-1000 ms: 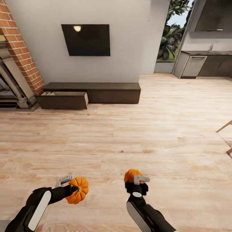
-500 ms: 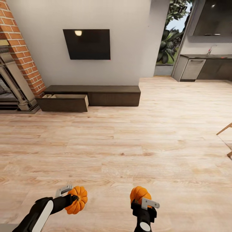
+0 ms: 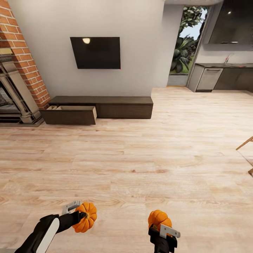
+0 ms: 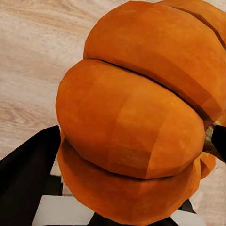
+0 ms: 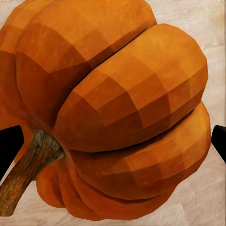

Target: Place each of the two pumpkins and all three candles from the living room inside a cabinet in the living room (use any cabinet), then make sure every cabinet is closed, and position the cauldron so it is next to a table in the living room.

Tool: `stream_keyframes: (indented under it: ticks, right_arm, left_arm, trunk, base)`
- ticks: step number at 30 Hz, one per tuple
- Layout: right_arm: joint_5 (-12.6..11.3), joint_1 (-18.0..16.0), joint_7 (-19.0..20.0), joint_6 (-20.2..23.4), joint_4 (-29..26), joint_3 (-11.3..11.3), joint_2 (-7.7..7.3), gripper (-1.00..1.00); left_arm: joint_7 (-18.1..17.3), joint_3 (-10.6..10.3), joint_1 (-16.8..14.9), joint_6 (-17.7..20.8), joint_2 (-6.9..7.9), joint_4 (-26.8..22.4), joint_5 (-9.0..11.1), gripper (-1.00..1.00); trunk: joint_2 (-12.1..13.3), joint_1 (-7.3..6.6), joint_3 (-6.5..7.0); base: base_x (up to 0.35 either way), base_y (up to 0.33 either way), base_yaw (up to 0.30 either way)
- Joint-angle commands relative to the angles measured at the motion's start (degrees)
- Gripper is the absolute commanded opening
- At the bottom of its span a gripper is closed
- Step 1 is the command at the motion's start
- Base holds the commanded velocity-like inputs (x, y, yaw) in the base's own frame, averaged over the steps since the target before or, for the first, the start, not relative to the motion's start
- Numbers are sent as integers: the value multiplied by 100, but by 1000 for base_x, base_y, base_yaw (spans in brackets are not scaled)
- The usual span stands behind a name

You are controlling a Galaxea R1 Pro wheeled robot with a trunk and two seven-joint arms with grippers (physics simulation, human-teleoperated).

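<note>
Gripping one pumpkin each, both arms are reaching low over the pale plank floor (image 3: 147, 154) at the near edge of the head view. The left pumpkin (image 3: 85, 217) is sitting clamped in the left gripper (image 3: 81, 215), its ribs bulging close to the left wrist camera (image 4: 136, 122), with a dark finger (image 4: 28, 165) pressing at its side. The left forearm is angling in from the lower left corner, black with a white panel, wrist roughly level, the pumpkin sticking out toward the centre.

The right pumpkin (image 3: 159, 219) is being held by the right gripper (image 3: 162, 225), closed around it; the right wrist view is showing the fruit (image 5: 122, 113) side-on, its brown stem (image 5: 28, 165) pointing off to one edge. The right wrist is pointing up and forward from the bottom edge, pumpkin on top.

Both pumpkins are hanging above bare floor, well apart from the cabinet (image 3: 116, 105). That low dark unit is lying along the far wall, its left drawer (image 3: 70, 114) standing pulled out, pale inside showing. A black wall screen (image 3: 95, 52) is hanging above it; a brick fireplace (image 3: 17, 70) is standing to its left. A kitchen counter (image 3: 225, 73) is showing far right.
</note>
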Motion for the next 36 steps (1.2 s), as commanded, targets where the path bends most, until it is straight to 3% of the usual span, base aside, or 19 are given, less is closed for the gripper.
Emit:
stream_keyframes:
  ticks: [1, 10, 19, 36]
  right_arm:
    - [2, -1, 18, -21, 15, -3, 0, -100]
    - [1, -1, 66, -97, 129, 7, -12, -100]
    - [26, -1, 78, -377, 942, 28, 45, -100]
    - [28, -1, 70, -438, 968, 21, 100, -100]
  left_arm:
    - [-2, 0, 0, 1, 0, 0, 0, -100]
    - [0, 0, 0, -6, 0, 0, 0, -100]
    - [9, 0, 0, -6, -2, 9, 0, -100]
    - [9, -5, 0, -9, -16, 18, 0, -100]
  trunk:
    - [0, 0, 10]
    - [0, 0, 96]
    - [0, 0, 116]
    - [0, 0, 119]
  base:
    - [0, 0, 0]
    - [16, 2, 0]
    - [279, 20, 0]
    - [308, 71, 0]
